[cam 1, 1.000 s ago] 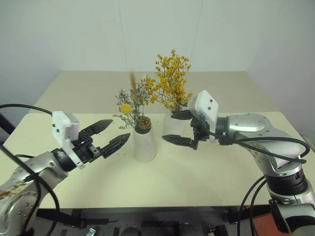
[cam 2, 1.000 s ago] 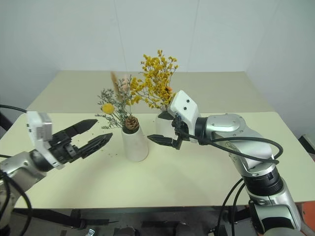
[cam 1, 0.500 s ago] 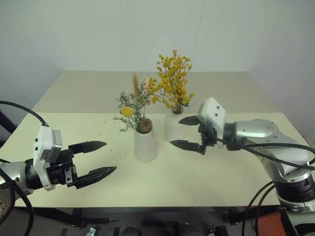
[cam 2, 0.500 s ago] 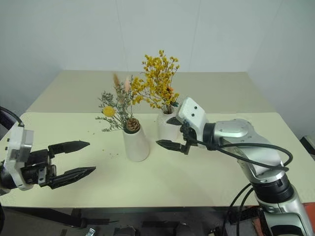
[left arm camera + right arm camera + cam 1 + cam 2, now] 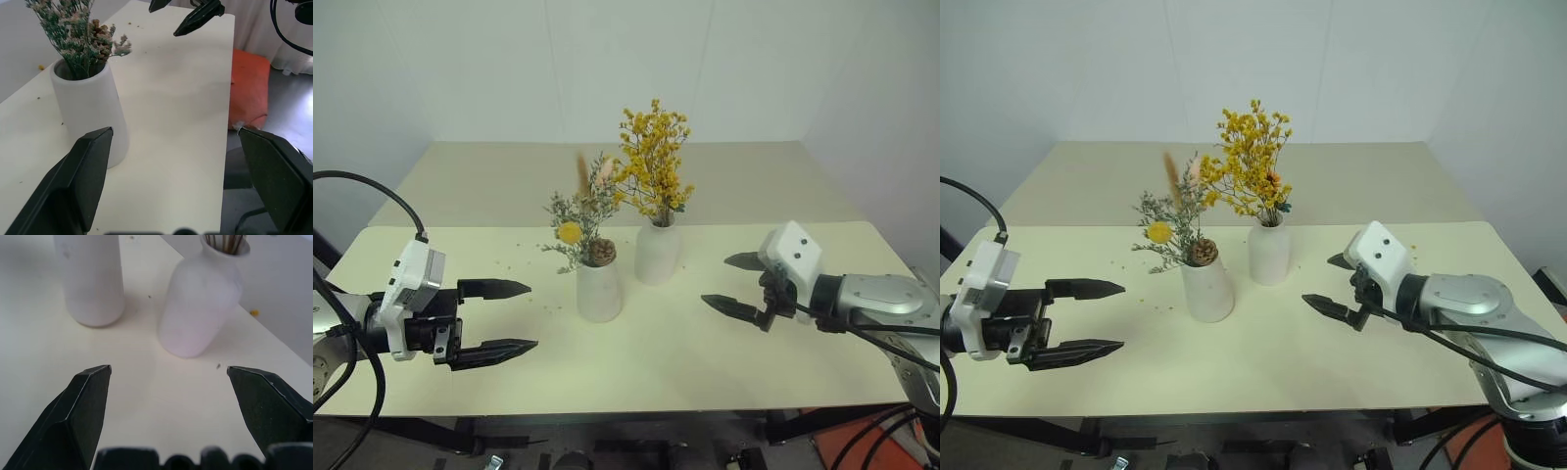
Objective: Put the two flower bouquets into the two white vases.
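1. The cylinder vase [image 5: 599, 291] stands on the table [image 5: 646, 352] and holds the mixed dried bunch [image 5: 579, 220].
2. Just behind it to the right, the bottle vase [image 5: 656, 252] holds the yellow spray [image 5: 653, 164].
3. Count: two vases, two bouquets, each vase filled.
4. Left gripper [image 5: 509, 318], left of the cylinder vase, fingers spread, empty.
5. Right gripper [image 5: 734, 284], right of that vase, fingers spread, empty.

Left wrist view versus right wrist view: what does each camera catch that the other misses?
Left wrist alone: the mixed dried bunch in the cylinder vase, and the right gripper across the table.
Right wrist alone: the bottle vase, thin brown stems in its neck.
Both: the cylinder vase and the cream table.
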You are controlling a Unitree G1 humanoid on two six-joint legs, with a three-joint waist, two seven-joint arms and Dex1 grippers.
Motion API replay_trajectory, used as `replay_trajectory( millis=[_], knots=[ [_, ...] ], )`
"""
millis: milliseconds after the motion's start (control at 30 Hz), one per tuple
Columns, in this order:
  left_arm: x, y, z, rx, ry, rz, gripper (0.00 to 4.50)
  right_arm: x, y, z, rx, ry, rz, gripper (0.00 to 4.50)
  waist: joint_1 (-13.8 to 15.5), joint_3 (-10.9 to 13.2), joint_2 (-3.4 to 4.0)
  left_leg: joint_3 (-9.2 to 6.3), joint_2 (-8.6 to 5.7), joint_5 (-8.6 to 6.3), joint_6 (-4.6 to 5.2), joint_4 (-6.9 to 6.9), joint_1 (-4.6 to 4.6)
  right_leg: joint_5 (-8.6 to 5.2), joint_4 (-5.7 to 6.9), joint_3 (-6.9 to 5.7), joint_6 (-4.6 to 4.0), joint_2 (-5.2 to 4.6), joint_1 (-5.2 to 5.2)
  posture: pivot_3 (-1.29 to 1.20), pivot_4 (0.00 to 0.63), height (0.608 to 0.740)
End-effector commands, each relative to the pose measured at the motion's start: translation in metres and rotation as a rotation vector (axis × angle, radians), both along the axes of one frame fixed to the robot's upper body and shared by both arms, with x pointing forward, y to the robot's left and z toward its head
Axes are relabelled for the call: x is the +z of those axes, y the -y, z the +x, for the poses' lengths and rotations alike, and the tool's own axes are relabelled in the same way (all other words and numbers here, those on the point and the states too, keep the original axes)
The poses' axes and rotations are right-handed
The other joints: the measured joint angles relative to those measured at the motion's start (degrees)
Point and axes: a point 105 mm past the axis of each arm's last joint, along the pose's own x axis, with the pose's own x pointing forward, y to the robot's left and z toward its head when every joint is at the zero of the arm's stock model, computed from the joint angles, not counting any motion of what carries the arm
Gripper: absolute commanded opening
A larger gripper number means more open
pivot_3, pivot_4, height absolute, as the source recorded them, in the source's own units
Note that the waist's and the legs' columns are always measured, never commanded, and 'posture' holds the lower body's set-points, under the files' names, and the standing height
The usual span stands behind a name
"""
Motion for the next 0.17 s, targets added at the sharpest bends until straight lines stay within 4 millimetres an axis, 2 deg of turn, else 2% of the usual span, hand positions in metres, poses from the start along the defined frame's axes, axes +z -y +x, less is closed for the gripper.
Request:
replay_trajectory(
  millis=[33, 167],
  knots=[
    [0.0033, 0.0018, 0.0042, -0.006, 0.04, 0.021, 4.47, 0.0135, 0.0009, -0.005, -0.007, 0.07, -0.002, 4.5, 0.0, 0.0, 0.0, 0.0, 0.0, 0.0, 0.0, 0.0, -0.01, 0.0, 0.0, 0.0, 0.0, 0.0, 0.0, 0.0, 0.15, 0.74],
    [0.0, 0.0037, 0.0047, -0.017, 0.039, 0.021, 4.47, 0.0139, 0.0034, -0.0047, -0.02, 0.074, -0.006, 4.5, 0.0, 0.0, 0.0, 0.0, 0.0, 0.0, 0.0, 0.0, 0.0, -0.01, 0.0, 0.0, 0.02, 0.0, 0.0, 0.0, 0.15, 0.74]
  ],
)
